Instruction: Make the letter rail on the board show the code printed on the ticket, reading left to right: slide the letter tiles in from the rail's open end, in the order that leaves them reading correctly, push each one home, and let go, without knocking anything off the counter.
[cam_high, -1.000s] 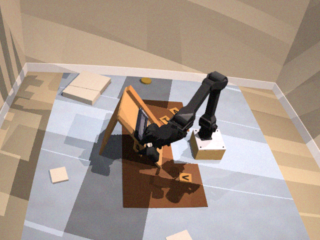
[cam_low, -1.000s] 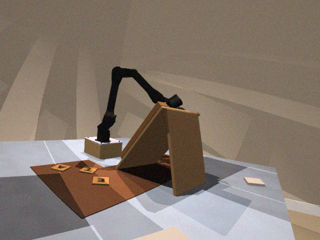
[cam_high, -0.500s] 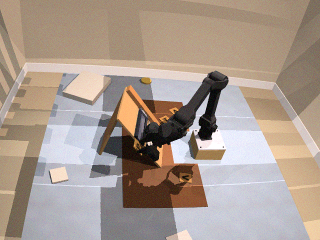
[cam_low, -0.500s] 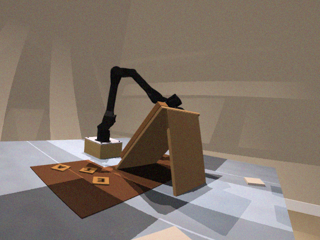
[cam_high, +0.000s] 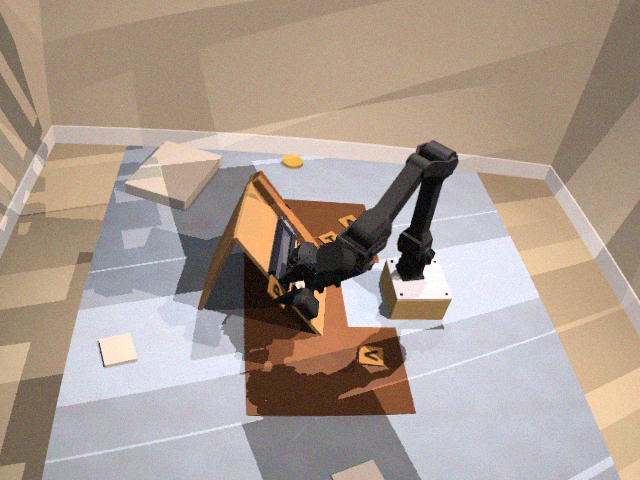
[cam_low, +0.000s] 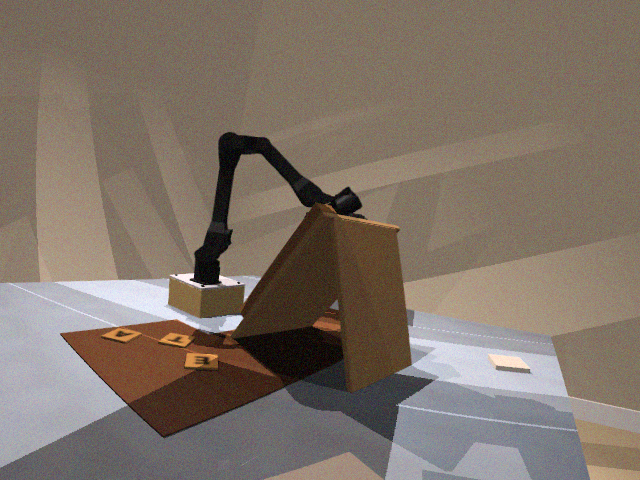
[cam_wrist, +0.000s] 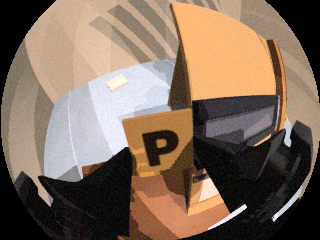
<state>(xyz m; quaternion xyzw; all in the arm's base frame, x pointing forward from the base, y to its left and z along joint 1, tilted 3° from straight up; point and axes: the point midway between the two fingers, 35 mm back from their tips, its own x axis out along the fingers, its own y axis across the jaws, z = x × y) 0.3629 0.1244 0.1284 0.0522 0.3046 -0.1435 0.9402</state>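
Worktop (cam_high: 465, 361) (cam_low: 51, 387) (cam_wrist: 100, 107): you've got a pale blue, flat surface with thin light lines. Your brown mat (cam_high: 310, 403) (cam_low: 129, 382) (cam_wrist: 160, 200) lies on it, smooth, straight-edged. Your board (cam_high: 255, 211) (cam_low: 372, 310) (cam_wrist: 225, 60) is wood-coloured, a tented shape with a sloping front. Your black arm (cam_high: 429, 206) (cam_low: 222, 201) reaches over to it. Thick beige slab (cam_high: 175, 178) sits behind the board in your top view. Dark, elongated rail (cam_high: 281, 248) (cam_wrist: 240, 122) runs across the board's front.

Your jaws (cam_high: 289, 294) are clamped on the P tile (cam_high: 275, 286) (cam_wrist: 160, 142), at the board's edge just beside one rail end. Tile is flat, square, wood-toned, so no distinct long axis; its black P reads upright in your wrist view, top tipped slightly left. You can't tell whether it touches the rail.

V tile (cam_high: 371, 356) lies flat on the mat; so do the A tile (cam_high: 349, 221) (cam_low: 121, 335), T tile (cam_high: 329, 237) (cam_low: 176, 339) and E tile (cam_low: 201, 361). Yellow disc (cam_high: 292, 161): round, flat, near the far edge.
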